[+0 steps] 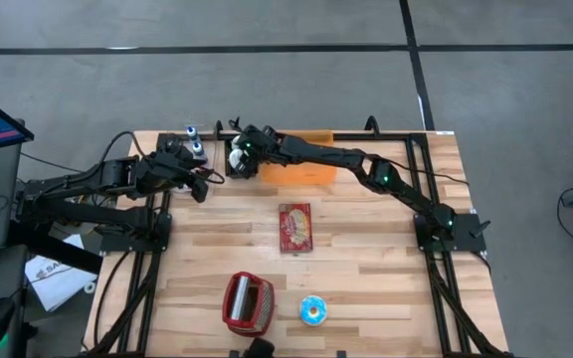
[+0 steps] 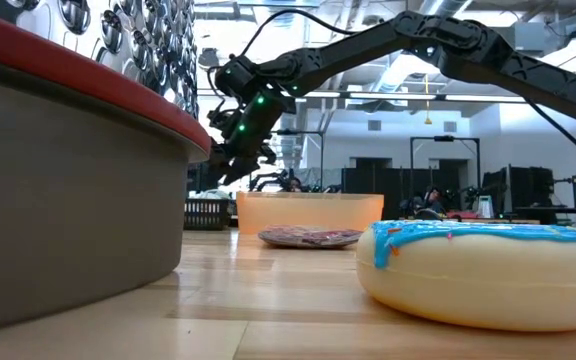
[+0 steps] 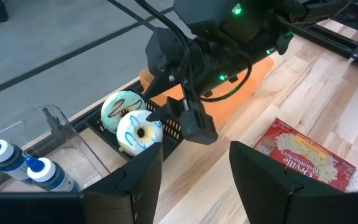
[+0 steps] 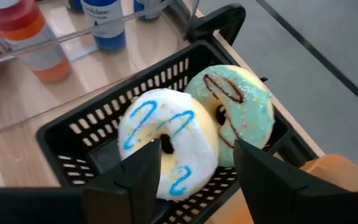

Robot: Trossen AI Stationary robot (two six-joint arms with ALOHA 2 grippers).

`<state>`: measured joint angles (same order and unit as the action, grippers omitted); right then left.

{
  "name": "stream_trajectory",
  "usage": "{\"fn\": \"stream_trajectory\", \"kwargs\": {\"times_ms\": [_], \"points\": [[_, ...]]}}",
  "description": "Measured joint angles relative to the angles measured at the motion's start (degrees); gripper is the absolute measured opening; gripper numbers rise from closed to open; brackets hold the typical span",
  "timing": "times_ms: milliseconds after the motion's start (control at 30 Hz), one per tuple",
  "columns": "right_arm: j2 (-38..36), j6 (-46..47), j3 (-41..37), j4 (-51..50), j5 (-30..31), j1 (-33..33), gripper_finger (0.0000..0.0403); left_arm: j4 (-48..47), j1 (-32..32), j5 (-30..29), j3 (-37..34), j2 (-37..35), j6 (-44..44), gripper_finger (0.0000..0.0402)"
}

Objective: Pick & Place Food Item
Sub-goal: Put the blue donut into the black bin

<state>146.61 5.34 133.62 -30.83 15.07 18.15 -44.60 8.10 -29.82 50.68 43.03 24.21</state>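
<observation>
Hovering over the black basket (image 4: 73, 134) at the far edge of the counter (image 1: 366, 278), the right gripper (image 4: 194, 163) is keeping its fingers apart, with nothing between them. Two doughnuts are sitting in that basket: a white doughnut with blue squiggles (image 4: 166, 143) is leaning against a mint-green doughnut with a chocolate drizzle (image 4: 238, 109), the two touching. The right gripper is hanging just above the white one without gripping it. The left gripper (image 3: 194, 165) is waiting near the counter's far left corner, fingers spread and empty, facing the basket. An orange bin (image 1: 306, 169) is standing just beside the basket. Farther toward the middle, a popcorn box (image 1: 294, 227) is lying flat. Near the front edge, a red grater-like tool (image 1: 248, 301) and a blue-iced doughnut (image 1: 313, 310) are resting apart from each other. Squeeze bottles (image 3: 17, 165) are standing to the left of the basket.
</observation>
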Motion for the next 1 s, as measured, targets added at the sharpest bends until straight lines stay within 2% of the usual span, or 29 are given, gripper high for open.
{"fn": "stream_trajectory", "kwargs": {"times_ms": [233, 400, 567, 667, 833, 1000], "points": [[-2.38, 2.21, -0.05, -2.43, -0.07, -0.96, 0.0182, -0.38, -0.02, 0.69, 0.0, 0.02, -1.24, 0.0182], [-7.23, 2.34, 0.04, -9.8, -0.56, -0.85, 0.0174, -0.35, -0.02, 2.56, 0.0, -0.04, -2.69, 0.0182], [-12.56, 1.95, 0.02, -18.95, -5.5, -1.0, 0.0167, -0.12, -1.87, 4.47, 0.0, -0.7, -4.76, 0.0182], [-15.08, 1.89, 0.11, -28.24, -9.78, -1.54, 0.0165, 0.78, -3.83, 8.39, 0.0, -1.16, -5.36, 0.0182], [-17.53, 0.97, 0.02, -46.3, -13.85, -4.0, 0.0165, 4.38, -6.91, 21.64, 0.02, -1.26, -7.35, 0.0182], [-20.21, 0.14, 0.02, -56.34, -14.96, -8.07, 0.0166, 5.83, -8.09, 23.73, 0.02, -1.34, -7.28, 0.0182]]}}
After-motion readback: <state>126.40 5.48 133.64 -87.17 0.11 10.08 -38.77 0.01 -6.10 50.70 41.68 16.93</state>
